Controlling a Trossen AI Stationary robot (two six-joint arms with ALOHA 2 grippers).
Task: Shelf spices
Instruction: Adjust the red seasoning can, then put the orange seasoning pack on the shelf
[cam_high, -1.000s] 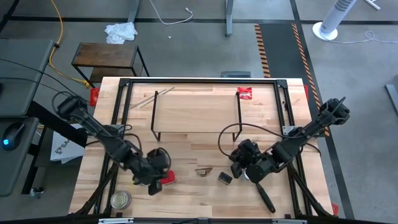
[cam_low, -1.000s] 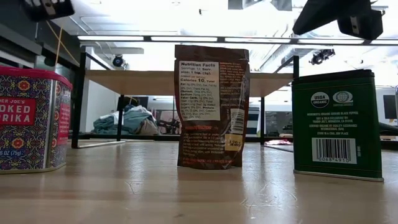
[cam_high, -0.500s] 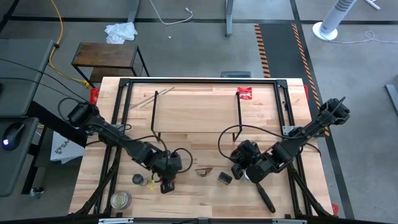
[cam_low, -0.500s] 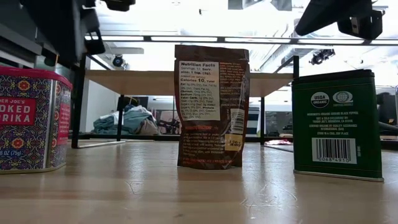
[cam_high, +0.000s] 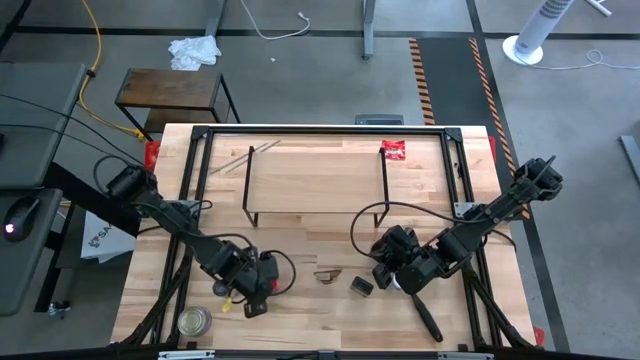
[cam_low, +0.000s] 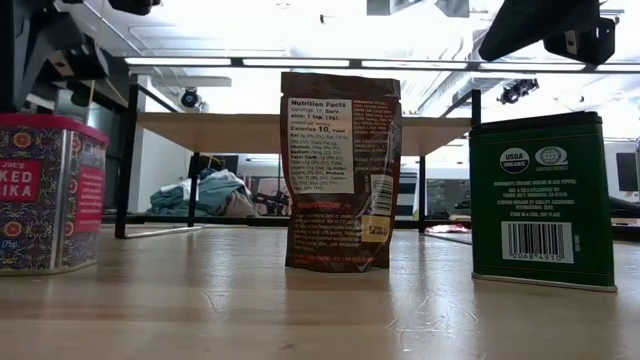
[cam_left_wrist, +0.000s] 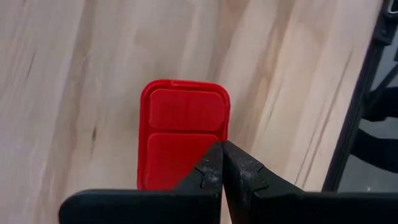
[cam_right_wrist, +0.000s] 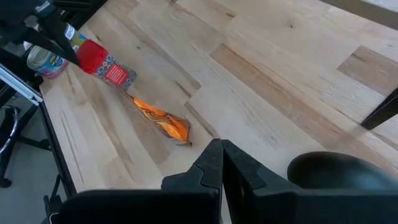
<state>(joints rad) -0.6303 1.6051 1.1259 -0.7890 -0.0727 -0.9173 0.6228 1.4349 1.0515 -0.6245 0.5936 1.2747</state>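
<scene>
Left pincer (cam_left_wrist: 221, 163) pressed together, tips masking red square tin (cam_left_wrist: 184, 132)'s near edge.

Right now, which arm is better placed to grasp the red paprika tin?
Left. Its claw, shut, hangs directly above the red tin, while the right claw, also shut, is farther off, beside the green tin.

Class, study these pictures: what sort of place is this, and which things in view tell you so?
Probably a robotics lab or workshop, not a kitchen. Two dark robot arms work at a butcher-block table on a bare concrete floor, with hazard-striped tape, a yellow cable and a standing fan around it.
</scene>
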